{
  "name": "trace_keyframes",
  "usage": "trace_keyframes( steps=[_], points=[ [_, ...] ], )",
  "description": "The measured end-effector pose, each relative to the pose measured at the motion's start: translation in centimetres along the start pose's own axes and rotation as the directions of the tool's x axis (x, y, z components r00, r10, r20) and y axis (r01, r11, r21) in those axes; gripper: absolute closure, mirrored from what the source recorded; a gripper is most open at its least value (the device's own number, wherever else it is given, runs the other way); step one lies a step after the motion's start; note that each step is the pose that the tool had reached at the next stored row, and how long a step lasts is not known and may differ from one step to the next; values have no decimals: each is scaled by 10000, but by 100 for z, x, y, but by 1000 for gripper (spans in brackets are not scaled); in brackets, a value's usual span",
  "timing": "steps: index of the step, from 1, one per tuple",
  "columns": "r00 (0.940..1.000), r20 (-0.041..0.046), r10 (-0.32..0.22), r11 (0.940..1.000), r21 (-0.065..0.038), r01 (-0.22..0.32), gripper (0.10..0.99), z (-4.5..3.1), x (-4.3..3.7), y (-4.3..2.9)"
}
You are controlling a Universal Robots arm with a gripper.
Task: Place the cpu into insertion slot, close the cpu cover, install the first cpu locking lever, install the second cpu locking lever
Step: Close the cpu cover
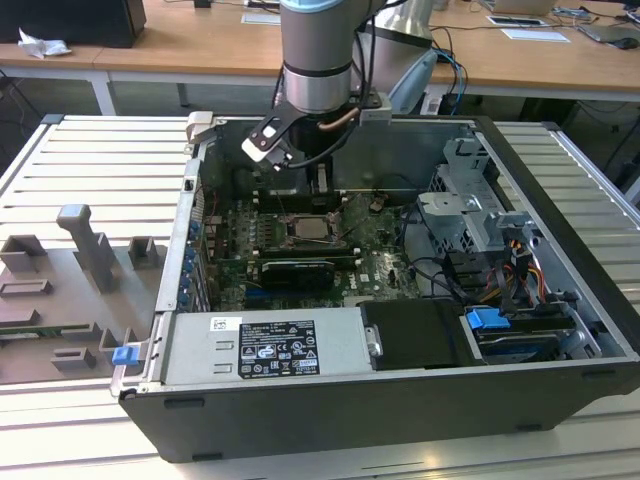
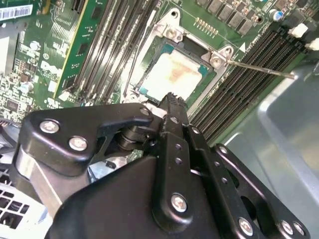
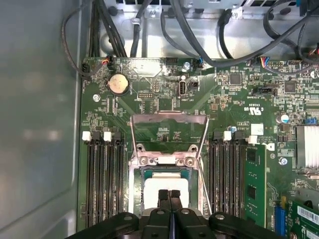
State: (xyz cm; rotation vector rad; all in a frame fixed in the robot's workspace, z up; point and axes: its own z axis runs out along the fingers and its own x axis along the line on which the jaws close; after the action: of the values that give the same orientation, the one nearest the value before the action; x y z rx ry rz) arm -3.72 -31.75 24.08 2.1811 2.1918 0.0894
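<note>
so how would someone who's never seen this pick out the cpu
Look inside the open computer case at the green motherboard. Between its two banks of black memory slots sits the socket, and the cpu lies in it: the only pale silver, flat square there.

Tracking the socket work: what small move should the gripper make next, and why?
Probably nudge the shut black gripper toward the thin silver-grey metal frame cpu cover to tip it down: it stands open, while the flat square silver-topped cpu already lies seated below the gripper.
</note>
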Motion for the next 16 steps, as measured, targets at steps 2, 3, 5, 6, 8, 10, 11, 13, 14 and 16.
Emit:
trace_keyframes(
  steps=[2,3,5,6,8,10,11,13,14,16],
  points=[
    [10000,-1,1,10000,-1,-1,980,-26,0,2],
    [10000,-1,1,10000,-1,-1,980,-74,1,5],
    [10000,-4,0,10000,-1,0,980,-109,1,9],
    [10000,-2,-1,10000,0,1,980,-108,1,26],
    [10000,-1,0,10000,0,0,980,-107,0,53],
    [10000,0,0,10000,1,0,980,-107,0,70],
    [10000,-2,1,10000,-1,-1,980,-108,1,72],
    [10000,-1,0,10000,0,0,980,-113,1,76],
    [10000,-1,0,10000,0,0,980,-117,1,78],
    [10000,0,1,10000,0,-1,980,-126,0,81]
  ],
)
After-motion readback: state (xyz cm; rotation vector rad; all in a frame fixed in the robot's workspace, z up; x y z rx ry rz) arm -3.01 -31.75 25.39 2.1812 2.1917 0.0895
